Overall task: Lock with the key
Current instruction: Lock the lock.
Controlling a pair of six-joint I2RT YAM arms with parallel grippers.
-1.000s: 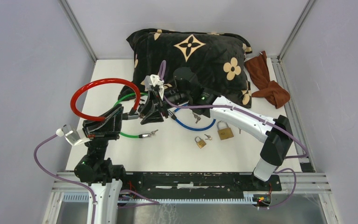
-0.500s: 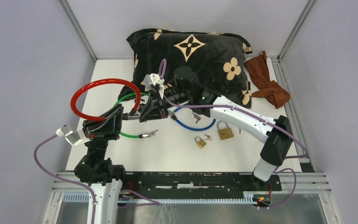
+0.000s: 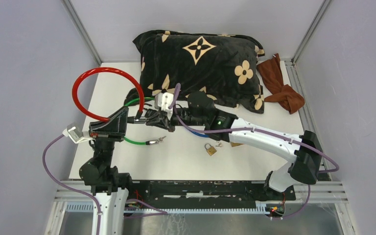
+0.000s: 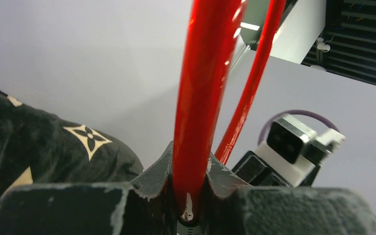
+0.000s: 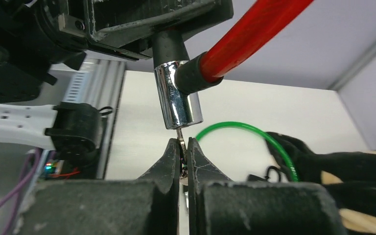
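The red cable lock (image 3: 103,72) is held up off the table, loop standing at the left. My left gripper (image 3: 127,120) is shut on the red cable (image 4: 200,98) just above its end, fingers (image 4: 149,178) pressed on both sides. In the right wrist view the chrome lock cylinder (image 5: 178,100) hangs below the left jaws, the red cable (image 5: 247,36) entering its side. A small key (image 5: 180,142) sticks out of the cylinder's bottom. My right gripper (image 5: 184,142) is shut on that key, meeting the left gripper near the table's middle left (image 3: 149,117).
A green cable lock (image 3: 137,142) with its key (image 3: 159,140) lies under the grippers, a blue cable (image 3: 188,129) beside it. A small brass padlock (image 3: 210,149) sits near the right forearm. A black pillow (image 3: 200,58) and brown cloth (image 3: 281,85) lie at the back.
The right jaws have closed onto the key. Both grippers turned a little but stayed nearly in place, the right arm shifting slightly over a padlock, and the red loop moved slightly.
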